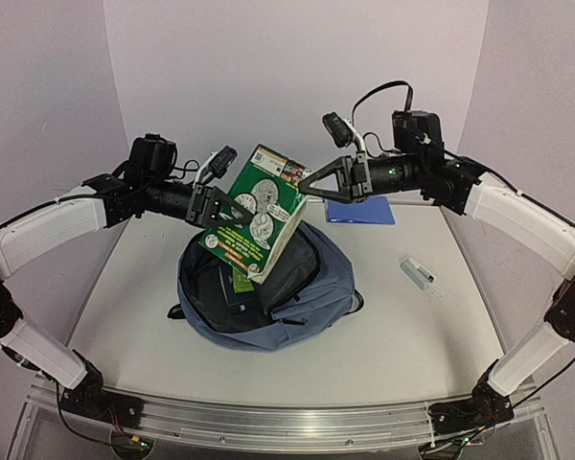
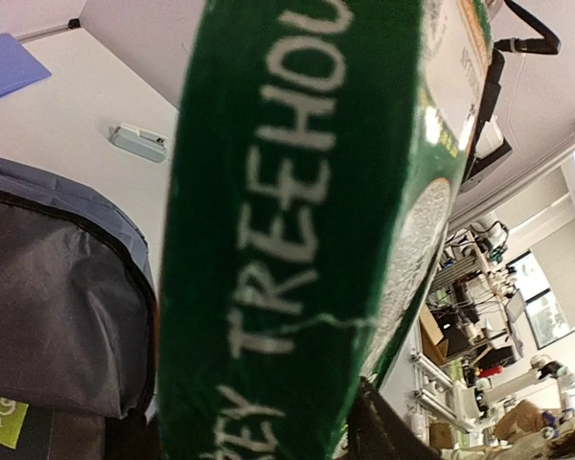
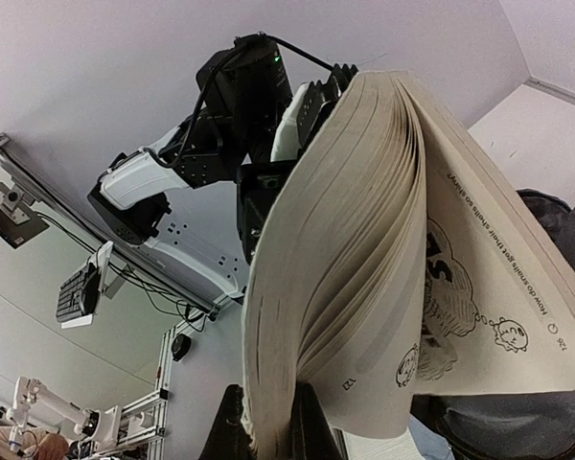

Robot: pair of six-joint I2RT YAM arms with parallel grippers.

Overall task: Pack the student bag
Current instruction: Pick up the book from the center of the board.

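A thick green paperback book [image 1: 259, 209] hangs tilted above the open student bag [image 1: 297, 287], a slate-blue backpack lying on the table. My left gripper [image 1: 220, 206] is shut on the book's green spine [image 2: 287, 240], which fills the space between its fingers [image 2: 388, 431]. My right gripper [image 1: 311, 184] is shut on the book's upper right edge, pinching the cover and a bundle of pages [image 3: 297, 316] between its fingertips [image 3: 225, 426]. The remaining pages fan open to the right. The bag's dark lining [image 2: 57, 287] lies below the book.
A flat blue notebook [image 1: 359, 211] lies at the back right of the table. A small grey-white object [image 1: 417, 272] sits to the right of the bag. Inside the bag a dark item with a lime-green label [image 1: 241, 285] shows.
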